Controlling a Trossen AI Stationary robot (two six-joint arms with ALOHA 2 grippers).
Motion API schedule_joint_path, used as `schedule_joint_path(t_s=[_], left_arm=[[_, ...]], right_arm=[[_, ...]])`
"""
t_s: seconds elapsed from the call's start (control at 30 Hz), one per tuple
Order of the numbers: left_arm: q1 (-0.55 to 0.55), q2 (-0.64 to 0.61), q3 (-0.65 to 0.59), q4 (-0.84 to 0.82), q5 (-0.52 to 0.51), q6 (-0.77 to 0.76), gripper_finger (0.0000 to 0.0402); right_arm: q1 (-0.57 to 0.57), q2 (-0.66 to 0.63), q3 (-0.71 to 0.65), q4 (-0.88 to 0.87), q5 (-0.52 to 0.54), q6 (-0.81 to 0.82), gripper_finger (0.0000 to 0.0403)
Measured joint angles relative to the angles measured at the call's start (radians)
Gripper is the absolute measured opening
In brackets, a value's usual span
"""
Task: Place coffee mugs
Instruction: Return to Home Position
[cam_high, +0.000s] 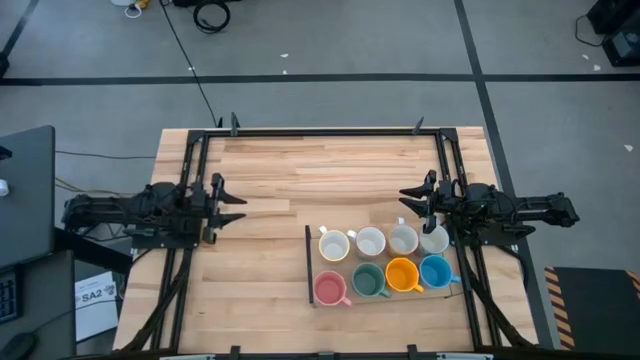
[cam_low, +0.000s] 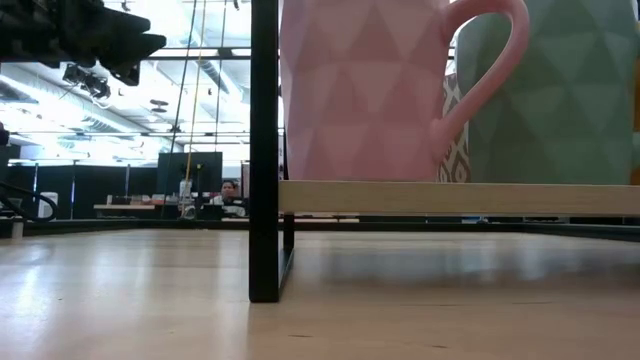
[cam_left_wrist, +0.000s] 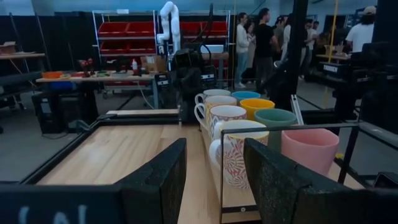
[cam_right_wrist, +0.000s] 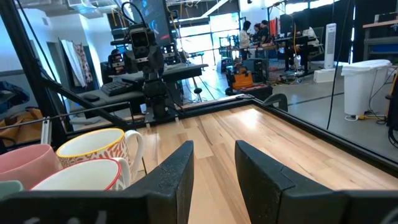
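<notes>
Pale wooden plank table (cam_high: 300, 170), grey lab floor around it. Low black-framed wooden shelf (cam_high: 308, 265) sits near the table's right edge with all eight mugs on it, two rows of four. Row nearer the table's middle: white ceramic mugs (cam_high: 370, 241). Other row, from the shelf's left end: pink ceramic mug (cam_high: 330, 289), dark green ceramic mug (cam_high: 369, 280), orange ceramic mug (cam_high: 402, 275), blue ceramic mug (cam_high: 436, 271). I read the left gripper (cam_high: 238, 208) at the left edge, fingers spread, empty. Right gripper (cam_high: 405, 198) at the right edge, just beside the white row, fingers apart, empty.
</notes>
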Motion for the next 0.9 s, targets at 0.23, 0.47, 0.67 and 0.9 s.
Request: schedule_joint_path(t_s=[0.23,0.47,0.67,0.9], left_arm=[[0.0,-0.093,-0.035,-0.036,0.0,0.001,0.0167],[0.0,-0.154,-0.054,-0.092,0.0,-0.001,0.0167],[0.0,-0.154,-0.054,-0.117,0.001,-0.001,0.0167],[0.0,-0.154,-0.054,-0.151,0.001,-0.008,0.0167]], right_arm=[[0.0,0.0,0.0,0.0,0.0,0.0,0.0123],[0.0,0.0,0.0,0.0,0.0,0.0,0.0123],[0.0,0.0,0.0,0.0,0.0,0.0,0.0123],[0.0,0.0,0.0,0.0,0.0,0.0,0.0123]])
